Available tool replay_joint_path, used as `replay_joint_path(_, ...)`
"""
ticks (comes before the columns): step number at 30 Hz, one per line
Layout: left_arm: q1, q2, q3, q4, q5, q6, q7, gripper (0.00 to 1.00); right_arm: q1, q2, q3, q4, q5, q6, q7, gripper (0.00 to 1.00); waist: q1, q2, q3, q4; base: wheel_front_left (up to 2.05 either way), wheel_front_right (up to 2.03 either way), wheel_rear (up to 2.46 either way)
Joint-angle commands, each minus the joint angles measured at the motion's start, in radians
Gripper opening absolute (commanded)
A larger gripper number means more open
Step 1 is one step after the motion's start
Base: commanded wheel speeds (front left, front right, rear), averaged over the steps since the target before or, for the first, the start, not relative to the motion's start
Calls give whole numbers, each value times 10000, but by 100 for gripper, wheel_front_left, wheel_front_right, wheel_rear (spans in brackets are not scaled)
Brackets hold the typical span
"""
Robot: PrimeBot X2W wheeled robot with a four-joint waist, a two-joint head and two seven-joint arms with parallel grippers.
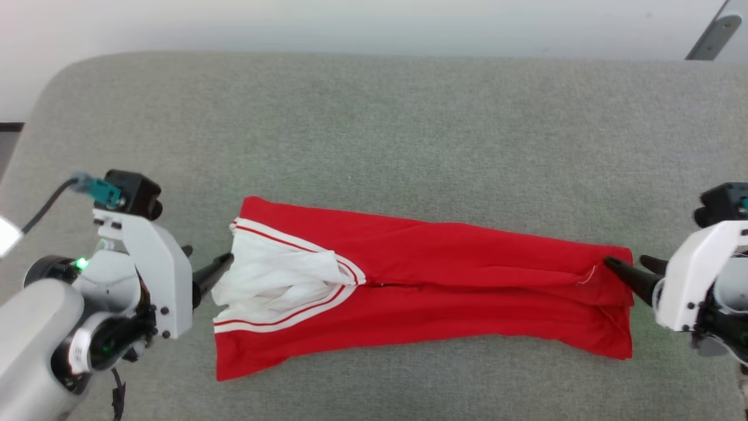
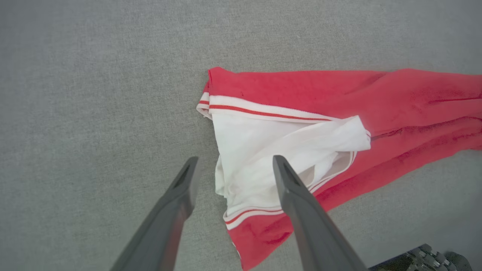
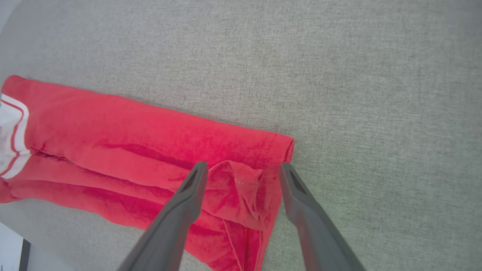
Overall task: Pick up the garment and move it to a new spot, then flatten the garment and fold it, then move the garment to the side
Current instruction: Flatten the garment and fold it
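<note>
At each end of the garment (image 1: 444,275), the left jaws and right jaws stand wide, holding nothing, tips at its edge.

Head cam: high up, looking steeply down on grey upholstered surface (image 1: 374,117), whole red T-shirt (image 1: 456,263) in frame. L wrist cam: low, close, at T-shirt's white sleeve (image 2: 263,158) end; R wrist cam: low, close, opposite end. All 3 share the T-shirt.

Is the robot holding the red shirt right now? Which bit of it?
Nothing is held. The left gripper and the right gripper both stand open at opposite ends of the red T-shirt, which lies on the grey surface.
</note>
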State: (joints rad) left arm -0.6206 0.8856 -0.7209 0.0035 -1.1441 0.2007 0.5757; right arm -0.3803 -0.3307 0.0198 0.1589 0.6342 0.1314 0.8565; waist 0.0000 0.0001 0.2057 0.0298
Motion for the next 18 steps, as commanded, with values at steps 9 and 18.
replay_joint_path(9, 1494, 42, 843, -595, 829, 523, -3355, 100, 499, -22, -1170, 79, -272, -17, 719, 100, 0, -1, -203, 452, 0, 0, 0)
replay_joint_path(18, 3036, -320, 1686, -457, 1310, 1045, -6667, 100, 699, 249, -1923, 400, -601, -17, 1438, 100, 0, -1, -26, 1023, 0, 0, 0)
